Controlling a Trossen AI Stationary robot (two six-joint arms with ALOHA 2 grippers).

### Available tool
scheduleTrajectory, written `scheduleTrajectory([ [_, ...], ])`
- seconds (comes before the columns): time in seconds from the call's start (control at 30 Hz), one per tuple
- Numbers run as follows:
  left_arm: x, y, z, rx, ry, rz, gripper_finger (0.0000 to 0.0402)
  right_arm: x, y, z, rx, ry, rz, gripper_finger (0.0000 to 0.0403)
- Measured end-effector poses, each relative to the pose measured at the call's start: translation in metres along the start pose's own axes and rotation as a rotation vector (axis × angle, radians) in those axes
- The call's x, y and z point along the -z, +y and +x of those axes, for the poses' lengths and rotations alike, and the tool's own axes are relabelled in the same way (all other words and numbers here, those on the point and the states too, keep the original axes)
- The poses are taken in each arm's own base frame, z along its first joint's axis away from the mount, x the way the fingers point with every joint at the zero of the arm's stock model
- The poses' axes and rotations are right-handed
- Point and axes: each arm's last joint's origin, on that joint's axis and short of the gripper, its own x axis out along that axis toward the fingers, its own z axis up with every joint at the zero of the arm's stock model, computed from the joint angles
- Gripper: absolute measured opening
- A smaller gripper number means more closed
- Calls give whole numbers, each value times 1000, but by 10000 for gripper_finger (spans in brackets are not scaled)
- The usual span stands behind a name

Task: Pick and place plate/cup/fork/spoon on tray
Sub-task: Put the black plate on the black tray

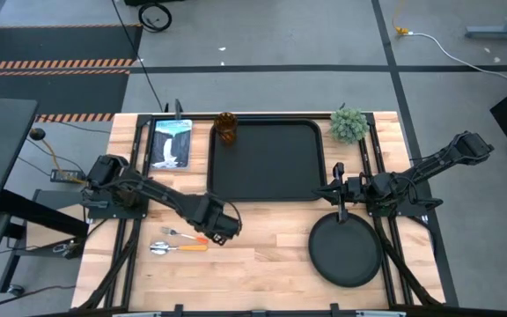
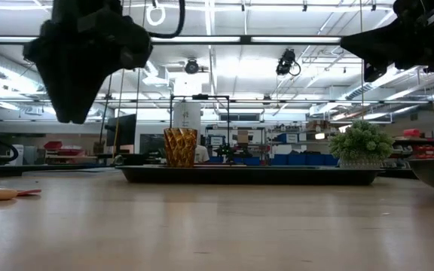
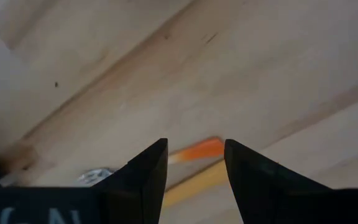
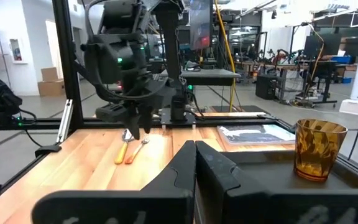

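The black tray [image 1: 267, 180] lies at the table's far middle. The amber cup [image 1: 226, 128] stands upright at its far left corner and also shows in the right wrist view [image 4: 319, 149]. The black plate [image 1: 346, 251] lies flat on the table at the near right. The fork [image 1: 181, 234] and the spoon [image 1: 172, 247] lie side by side on the table at the near left, orange handles pointing right. My left gripper [image 1: 227, 231] hovers open above the handles' free ends; both orange handles show between its fingers. My right gripper [image 1: 334, 194] is shut and empty, above the tray's near right corner.
A green potted plant [image 1: 349, 123] stands at the far right beside the tray. A blue-white picture card [image 1: 171, 143] lies at the far left. Bare wood stretches between the cutlery and the plate along the near edge.
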Motion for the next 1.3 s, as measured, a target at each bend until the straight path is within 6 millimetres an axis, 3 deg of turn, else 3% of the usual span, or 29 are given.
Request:
scheduleTrajectory([
  [0.3, 6, -13, -1, 107, -68, -42, 169, 0, 1, 0, -48, -2, -6, 16],
  [0.53, -10, -44, -12, 422, -286, 27, 169, 2, 2, 0, -65, 16, -8, 16],
  [0.73, -29, -60, -27, 567, -555, 191, 169, 4, 3, 5, -134, 139, 31, 11],
  [0.97, -53, -68, -44, 596, -847, 377, 169, -14, 1, 24, -153, 388, 78, 7],
  [1.3, -62, -66, -46, 526, -923, 515, 169, -30, 7, 56, -103, 579, 139, 22],
])
